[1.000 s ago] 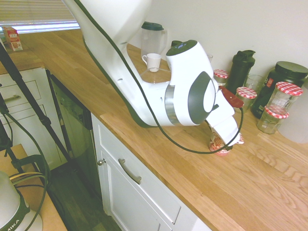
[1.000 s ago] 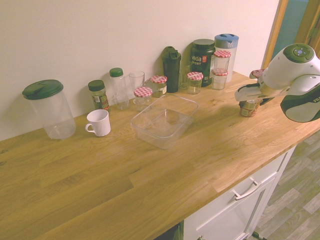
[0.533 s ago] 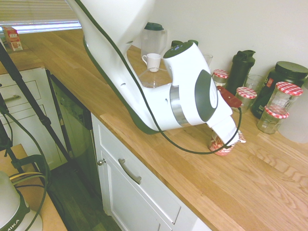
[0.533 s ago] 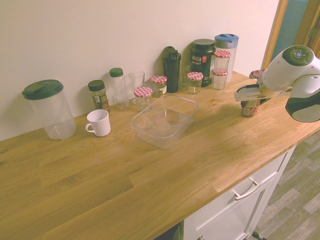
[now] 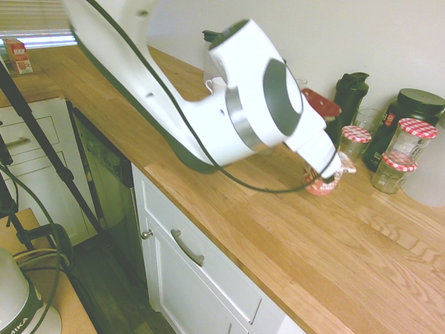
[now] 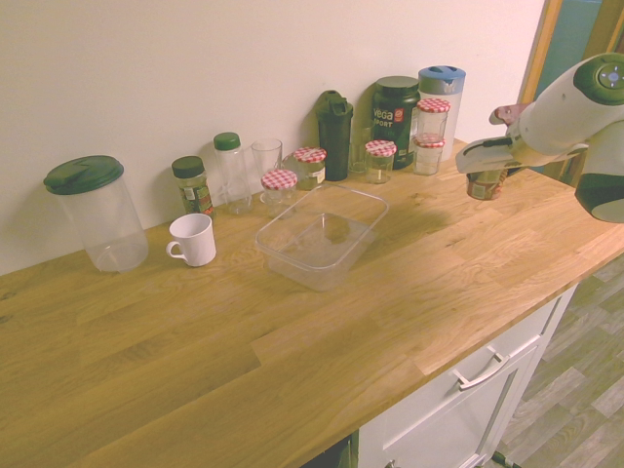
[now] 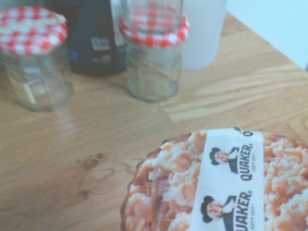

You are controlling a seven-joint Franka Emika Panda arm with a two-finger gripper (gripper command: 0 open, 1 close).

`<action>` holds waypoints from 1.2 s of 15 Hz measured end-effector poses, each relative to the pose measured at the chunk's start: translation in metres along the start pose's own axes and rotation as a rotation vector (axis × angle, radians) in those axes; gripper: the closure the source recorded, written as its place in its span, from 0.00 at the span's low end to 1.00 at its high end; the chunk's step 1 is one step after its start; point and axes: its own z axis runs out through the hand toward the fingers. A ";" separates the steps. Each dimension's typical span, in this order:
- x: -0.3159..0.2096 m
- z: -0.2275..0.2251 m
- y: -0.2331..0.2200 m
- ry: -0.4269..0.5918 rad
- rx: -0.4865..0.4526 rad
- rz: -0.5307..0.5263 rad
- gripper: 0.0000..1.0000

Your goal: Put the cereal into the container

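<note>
lifting off the worktop (image 6: 409, 292), the cereal (image 6: 485, 182) now hangs in closed fingers (image 6: 487, 172); next comes the carry to the container (image 6: 320, 235).

Open worktop (image 6: 409, 292) before the container (image 6: 322, 234); jars (image 6: 297, 168) and bottles (image 6: 336, 132) behind along the wall.

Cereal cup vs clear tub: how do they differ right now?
The cereal cup is small, with printed sides; the clear tub is see-through, shallow and several times wider. The cup is clamped in the gripper and lifted off the counter; the tub sits flat on the wood. The cup is sealed by its lid; the tub is open-topped and empty.
</note>
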 end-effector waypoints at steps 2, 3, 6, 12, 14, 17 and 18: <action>-0.033 -0.043 -0.039 0.033 0.002 -0.035 1.00; -0.053 -0.060 -0.058 0.044 -0.003 -0.059 1.00; -0.099 -0.087 -0.112 0.075 -0.012 -0.113 1.00; -0.177 -0.040 -0.183 0.024 -0.077 -0.214 1.00; -0.195 -0.021 -0.198 0.007 -0.089 -0.230 1.00; -0.205 0.002 -0.215 -0.020 -0.100 -0.244 1.00; -0.204 0.010 -0.218 -0.045 -0.108 -0.246 1.00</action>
